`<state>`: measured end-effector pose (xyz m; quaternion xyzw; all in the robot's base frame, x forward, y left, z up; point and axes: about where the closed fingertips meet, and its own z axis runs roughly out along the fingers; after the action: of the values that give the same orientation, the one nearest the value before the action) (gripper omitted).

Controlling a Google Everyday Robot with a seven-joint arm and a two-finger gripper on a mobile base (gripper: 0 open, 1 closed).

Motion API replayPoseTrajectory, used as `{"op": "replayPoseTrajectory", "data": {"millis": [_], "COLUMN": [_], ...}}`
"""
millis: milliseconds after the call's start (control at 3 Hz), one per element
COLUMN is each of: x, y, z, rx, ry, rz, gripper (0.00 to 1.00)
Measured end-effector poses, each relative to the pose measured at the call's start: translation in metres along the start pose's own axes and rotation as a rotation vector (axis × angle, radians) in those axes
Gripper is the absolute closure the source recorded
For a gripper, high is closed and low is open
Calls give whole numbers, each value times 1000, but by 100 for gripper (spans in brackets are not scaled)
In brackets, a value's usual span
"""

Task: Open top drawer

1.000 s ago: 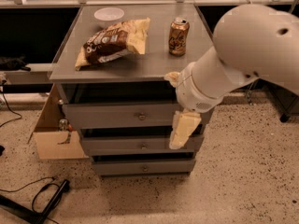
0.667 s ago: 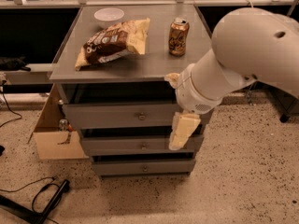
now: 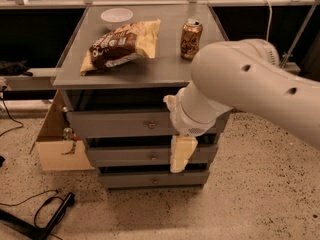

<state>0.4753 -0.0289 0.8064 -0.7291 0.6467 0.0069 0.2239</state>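
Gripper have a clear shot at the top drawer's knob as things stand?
Probably yes. The gripper hangs in front of the drawer fronts, just right of the knob on the top drawer, and nothing shows between them.

Finding: the top drawer [image 3: 115,124] has a smooth, matt grey front; its knob [image 3: 151,125] is dull brass-like metal. The cabinet top [image 3: 170,66] is smooth grey with a faint sheen. On the cabinet, the chip bag [image 3: 120,46] is glossy crinkled film and the can [image 3: 191,32] shiny metal. The gripper [image 3: 179,161], before the cabinet's top drawer, is matt cream plastic. The arm [image 3: 250,84] has a smooth white shell.
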Motion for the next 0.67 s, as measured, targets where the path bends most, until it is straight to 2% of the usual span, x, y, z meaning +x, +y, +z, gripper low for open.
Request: {"op": "replayPoseTrajectory", "data": {"millis": [333, 667], "x": [15, 35], "y": [-14, -46], "z": [23, 42], "rx": [2, 27], "ry": [105, 197], "rz": [-68, -143], "gripper": [0, 0]}}
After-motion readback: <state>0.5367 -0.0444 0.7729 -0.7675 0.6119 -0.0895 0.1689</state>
